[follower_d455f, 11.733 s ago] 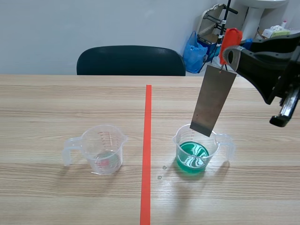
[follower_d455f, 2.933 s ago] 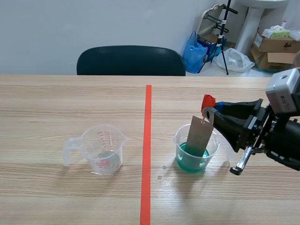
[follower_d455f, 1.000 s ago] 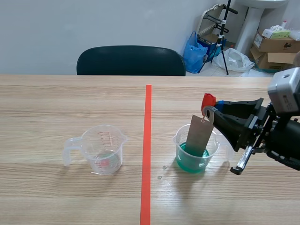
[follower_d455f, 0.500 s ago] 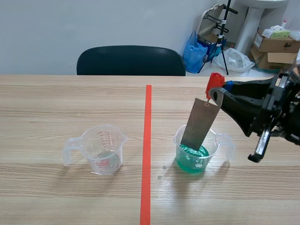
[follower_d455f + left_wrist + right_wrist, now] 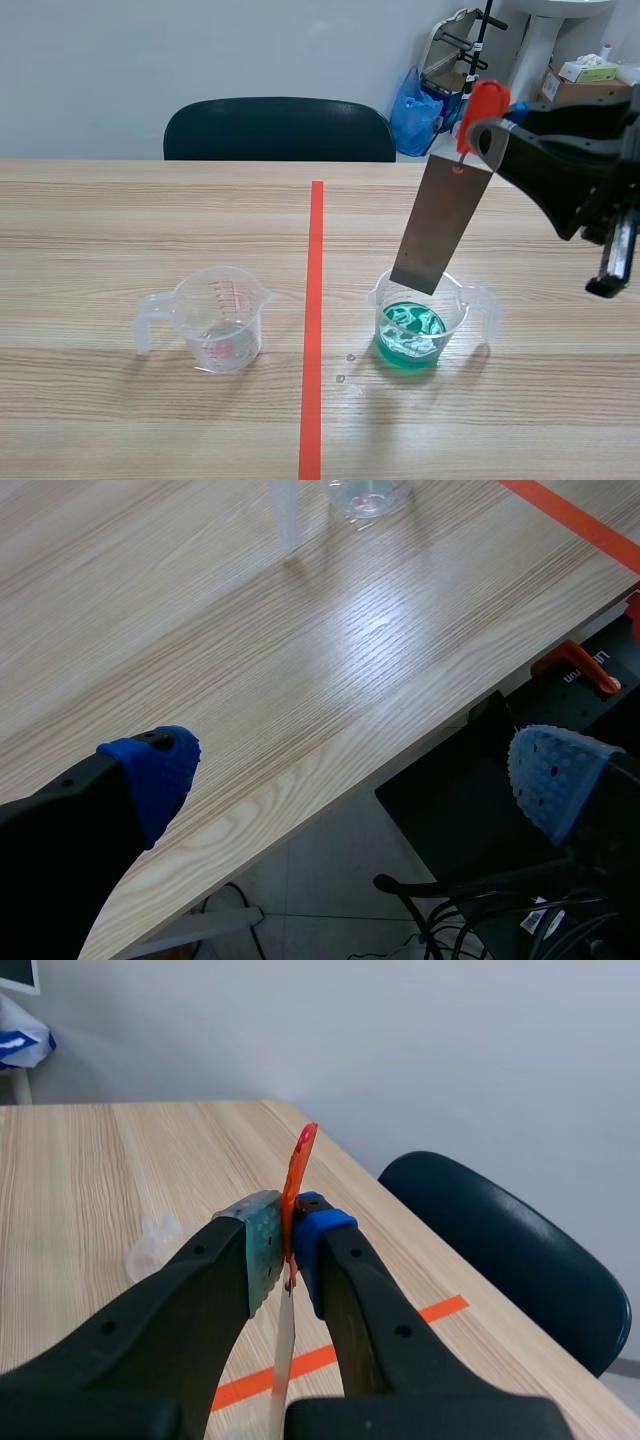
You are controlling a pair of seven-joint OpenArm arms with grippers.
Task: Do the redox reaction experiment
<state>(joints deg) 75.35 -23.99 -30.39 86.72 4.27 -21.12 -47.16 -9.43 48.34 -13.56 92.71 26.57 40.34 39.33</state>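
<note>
The right gripper (image 5: 487,128) was clamped on the red tab (image 5: 484,100) of the grey metal strip (image 5: 441,225), which hung below it, just above the clear plastic beaker of green liquid (image 5: 412,322). A steady hold would keep drips inside.

A metal strip (image 5: 441,225) hangs obstructing the beaker (image 5: 458,312).

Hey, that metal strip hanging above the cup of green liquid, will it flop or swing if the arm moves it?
Probably stiff: the strip hangs flat and straight-edged. It likely swings, since the right gripper pinches only the red tag at its top. Fast moves could knock it against the cup.
</note>
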